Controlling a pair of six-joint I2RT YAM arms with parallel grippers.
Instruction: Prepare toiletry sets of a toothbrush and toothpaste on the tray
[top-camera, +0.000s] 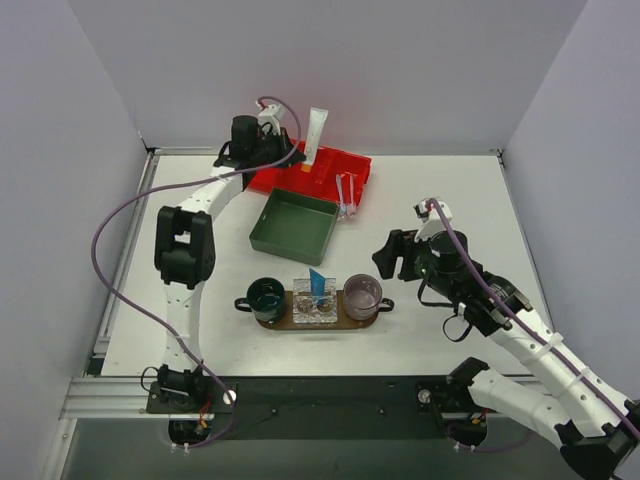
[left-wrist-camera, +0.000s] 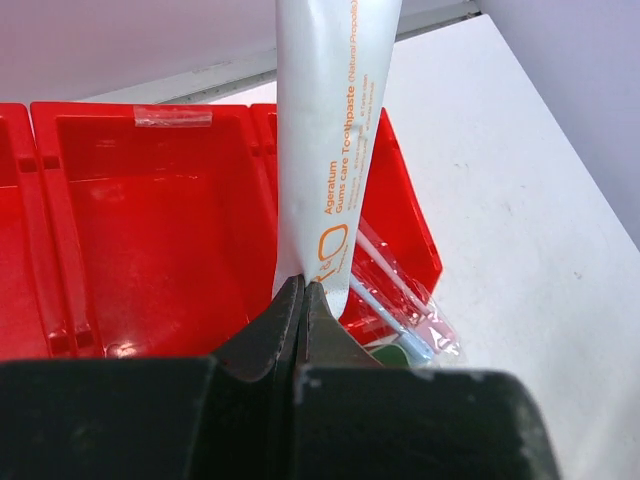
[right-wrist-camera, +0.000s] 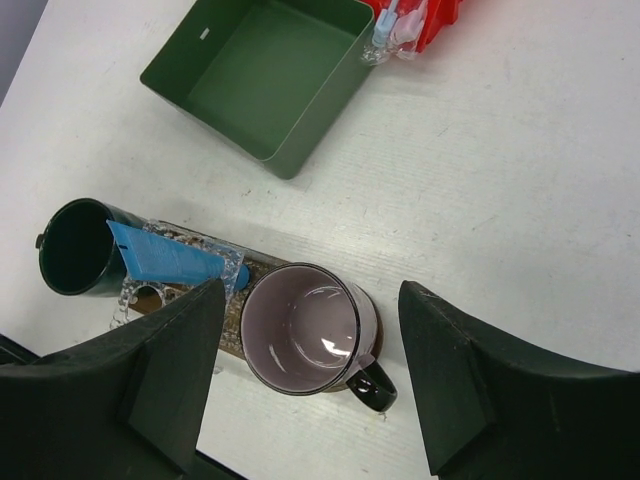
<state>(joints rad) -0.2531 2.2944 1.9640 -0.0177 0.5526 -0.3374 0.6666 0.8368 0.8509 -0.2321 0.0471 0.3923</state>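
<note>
On the far left of the top view, the left arm runs up the table toward 12 o'clock. The left gripper sits over the red bin. Its jaws are pinched fully together on the bottom edge of the white toothpaste tube, which stands upright above the bin, well away from the tray. The bin compartment at 9 o'clock from the tube is bare red plastic.

At about 4 o'clock from the tube, the toothbrushes lie in clear wrapping at the bin's right edge, partly spilling onto the table. At 6 o'clock from the bin, the green box sits open.

Toward 6 o'clock again, near the front of the table, we find the tray. A dark green mug sits at its 9 o'clock end and a clear glass holder in the middle. The blue tube stands cap-down in that holder, leaning toward the dark mug. A lilac mug sits at the tray's 3 o'clock end, with its handle pointing outward.

Furthest right, the right gripper hangs above the lilac mug. Its fingers are spread wide and hold nothing. The right arm trails off toward 4 o'clock.
</note>
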